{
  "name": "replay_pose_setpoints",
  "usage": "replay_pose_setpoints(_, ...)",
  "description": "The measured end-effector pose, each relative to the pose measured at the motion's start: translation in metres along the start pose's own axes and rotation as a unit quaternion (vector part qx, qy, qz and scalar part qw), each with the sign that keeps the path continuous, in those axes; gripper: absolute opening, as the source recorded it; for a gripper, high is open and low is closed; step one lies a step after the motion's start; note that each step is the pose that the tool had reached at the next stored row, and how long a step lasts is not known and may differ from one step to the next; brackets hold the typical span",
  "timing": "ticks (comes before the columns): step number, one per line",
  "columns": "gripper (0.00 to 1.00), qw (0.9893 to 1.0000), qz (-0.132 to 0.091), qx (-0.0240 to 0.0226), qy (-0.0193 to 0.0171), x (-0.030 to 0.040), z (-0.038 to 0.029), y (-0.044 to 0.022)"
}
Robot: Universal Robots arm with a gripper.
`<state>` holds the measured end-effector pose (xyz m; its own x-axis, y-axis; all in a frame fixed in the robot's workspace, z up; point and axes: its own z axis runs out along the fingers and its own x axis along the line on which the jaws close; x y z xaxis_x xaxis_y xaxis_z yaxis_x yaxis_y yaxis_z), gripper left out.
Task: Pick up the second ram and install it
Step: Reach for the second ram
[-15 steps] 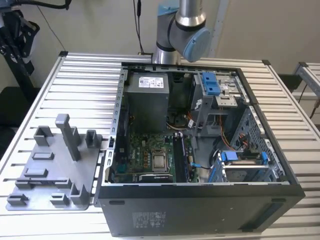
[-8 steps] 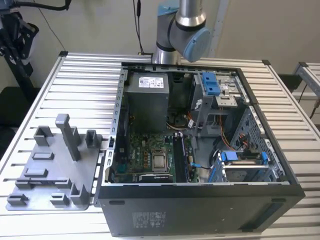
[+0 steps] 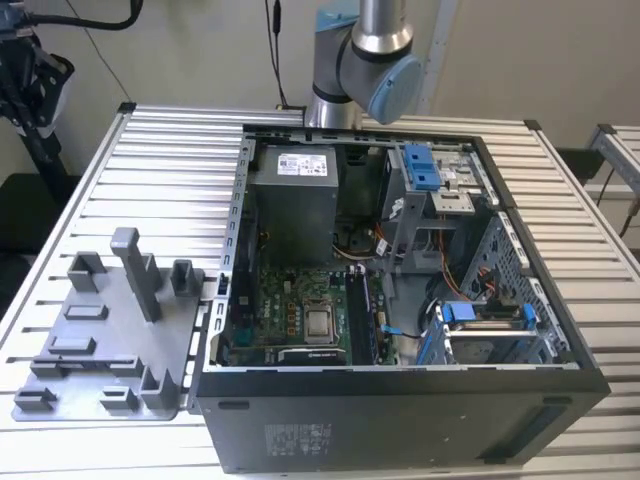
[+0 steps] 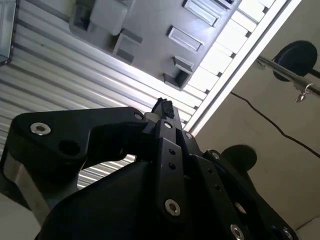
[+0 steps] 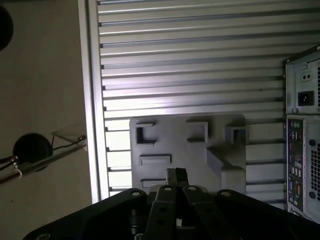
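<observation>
In the first wrist view the gripper (image 5: 176,176) hangs high over the grey tray (image 5: 170,145). In both wrist views the pincer is narrow, tips closed together at one point. The arm (image 3: 365,60) shows in the exterior view at the far edge of the slatted table (image 3: 160,150), behind the PC case (image 3: 400,420).

The tray sits at the table's near corner on the exterior view's left, w/ upright posts (image 3: 135,270) on it, its edge just beside the case. The case lies on its side, open upward, over the table's middle & the exterior view's right. Inside are the green motherboard (image 3: 285,300), the CPU socket (image 3: 320,322) & a grey PSU box (image 3: 292,200) toward the far edge.

As for the second ram, its place can't be told for sure. There are long dark strips (image 3: 364,310) just beside the CPU socket, on its side toward the exterior view's right. Whether those are sticks or the board's slots can't be told.
</observation>
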<state>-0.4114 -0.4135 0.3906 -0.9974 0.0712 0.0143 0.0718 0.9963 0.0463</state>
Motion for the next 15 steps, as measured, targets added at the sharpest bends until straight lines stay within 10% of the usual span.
replay_pose_setpoints(15, 0.11, 1.0, 0.0, 0.0, 0.0008, -0.0008, 0.0016, -0.0112)
